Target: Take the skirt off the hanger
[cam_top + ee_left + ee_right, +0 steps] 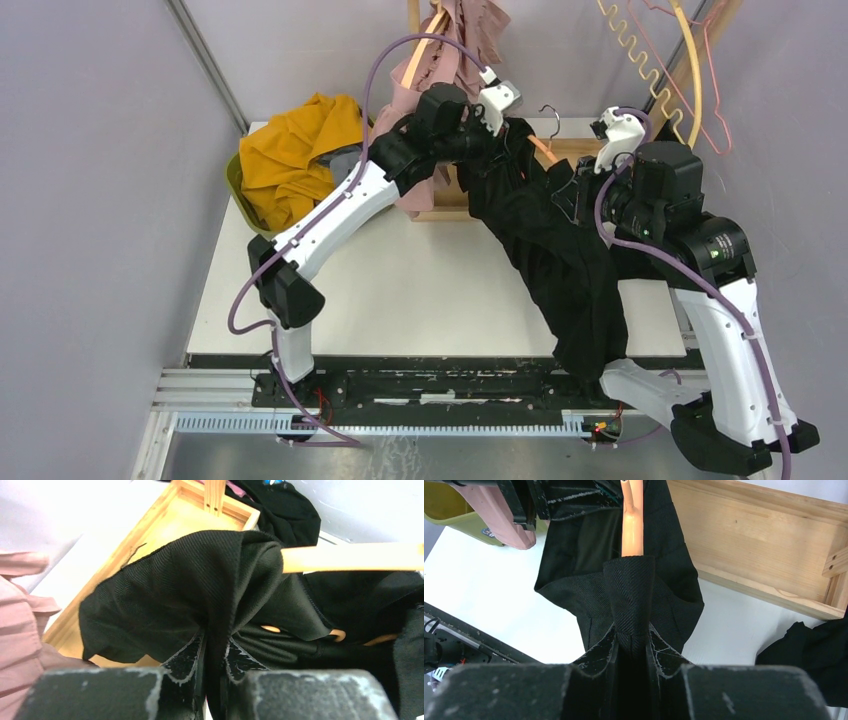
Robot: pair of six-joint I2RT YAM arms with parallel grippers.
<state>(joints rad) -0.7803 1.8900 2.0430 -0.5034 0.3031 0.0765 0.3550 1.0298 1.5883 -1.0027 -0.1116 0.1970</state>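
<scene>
Skirt [560, 260] sits pinched inside left tool [215, 642] and right tool [631, 637].

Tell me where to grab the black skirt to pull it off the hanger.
Grip the skirt at the fold capping one tip of the wooden hanger, coming end-on along its arm, as the right tool does. The cloth bunches into a pinchable ridge there, and pulling outward should slide it off.
</scene>
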